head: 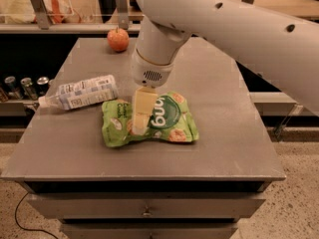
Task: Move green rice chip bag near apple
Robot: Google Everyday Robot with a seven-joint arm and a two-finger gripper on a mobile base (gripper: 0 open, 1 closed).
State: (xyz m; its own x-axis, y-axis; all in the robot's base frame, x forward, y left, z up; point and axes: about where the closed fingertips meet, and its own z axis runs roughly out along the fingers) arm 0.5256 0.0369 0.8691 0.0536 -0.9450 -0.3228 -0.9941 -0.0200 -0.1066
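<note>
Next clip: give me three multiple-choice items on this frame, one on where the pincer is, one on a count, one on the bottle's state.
1. Where is the pincer?
A. beside the drawer
B. over the green rice chip bag
C. off the right edge

2. How many things lie on the table?
A. two
B. five
C. three

3. The bottle is:
A. lying on its side
B. standing upright
C. held in the air

Answers:
1 B: the pincer is over the bag's left half.
2 C: bag, bottle and apple are the only things on the top.
3 A: its length runs flat along the table, cap toward the left edge.
</note>
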